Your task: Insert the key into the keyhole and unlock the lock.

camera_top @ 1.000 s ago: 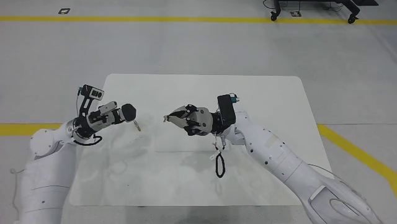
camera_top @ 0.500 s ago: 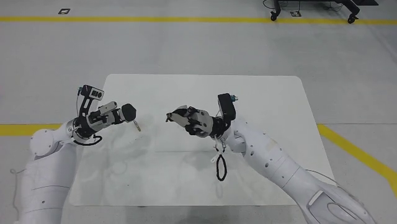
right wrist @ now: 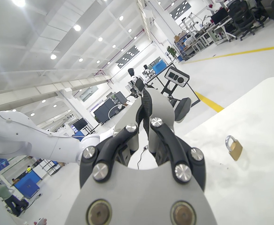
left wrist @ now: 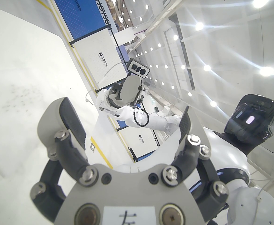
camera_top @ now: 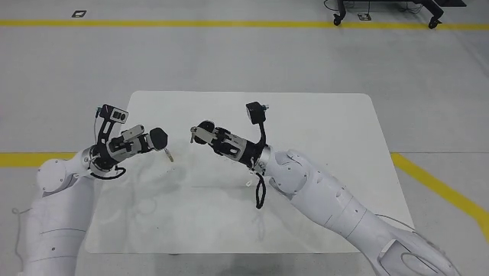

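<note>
we note small brass padlock (right wrist: 233, 148) lying on white counter (camera_top: 328, 115), left tool (left wrist: 126, 111) spread wide, empty, right tool (right wrist: 144, 99) pinched shut, contents unclear to us

White table (camera_top: 328, 119) — floor tape (camera_top: 153, 23) (yellow)

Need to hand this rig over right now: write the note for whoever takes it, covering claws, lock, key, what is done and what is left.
Left claw: open and empty, over the left part of the table, near the padlock.
Right claw: shut, raised, facing the left one. I cannot tell whether a key is pinched in it.
Padlock: lying on its narrow edge on the table, shackle looks closed, nothing holding it.
Done: nothing on the lock yet.
Left: steady the padlock, insert the key, turn it.
</note>
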Controlling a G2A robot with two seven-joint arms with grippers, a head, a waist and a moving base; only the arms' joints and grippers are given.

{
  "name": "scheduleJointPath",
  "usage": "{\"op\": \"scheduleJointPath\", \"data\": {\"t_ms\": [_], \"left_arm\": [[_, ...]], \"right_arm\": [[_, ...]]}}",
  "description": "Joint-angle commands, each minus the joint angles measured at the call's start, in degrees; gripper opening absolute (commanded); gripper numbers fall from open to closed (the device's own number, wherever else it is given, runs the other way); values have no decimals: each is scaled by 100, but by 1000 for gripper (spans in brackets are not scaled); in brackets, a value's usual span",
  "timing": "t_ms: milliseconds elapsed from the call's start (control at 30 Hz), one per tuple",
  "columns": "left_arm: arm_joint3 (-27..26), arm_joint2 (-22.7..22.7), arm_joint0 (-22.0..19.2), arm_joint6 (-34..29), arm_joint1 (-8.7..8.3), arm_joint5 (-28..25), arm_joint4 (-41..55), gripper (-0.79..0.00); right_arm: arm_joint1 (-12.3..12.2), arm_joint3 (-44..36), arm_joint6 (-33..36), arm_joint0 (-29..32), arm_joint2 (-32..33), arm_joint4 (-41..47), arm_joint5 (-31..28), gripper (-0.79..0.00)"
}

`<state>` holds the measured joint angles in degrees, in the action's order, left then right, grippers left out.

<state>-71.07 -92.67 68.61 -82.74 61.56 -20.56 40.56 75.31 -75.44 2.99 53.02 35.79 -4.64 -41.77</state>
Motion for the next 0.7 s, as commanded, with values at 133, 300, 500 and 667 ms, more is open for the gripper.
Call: {"op": "scheduleJointPath", "data": {"t_ms": [133,300,500,667], "left_arm": [[-185,18,91,240,-14,-81,-344,0],[-824,253,226,105,-19,-53,-530,0],[-1038,600,-111,-311,7,212,40,-71],[-1024,823,-208,-149,-26,50,-633,-376]], "right_arm": [[2,7,-36,-2,-4,-13,-9,-785],[2,7,-36,-2,-4,-13,-9,-785],[2,7,-36,-2,-4,-13,-9,-785],[2,7,-36,-2,-4,-13,-9,-785]]}}
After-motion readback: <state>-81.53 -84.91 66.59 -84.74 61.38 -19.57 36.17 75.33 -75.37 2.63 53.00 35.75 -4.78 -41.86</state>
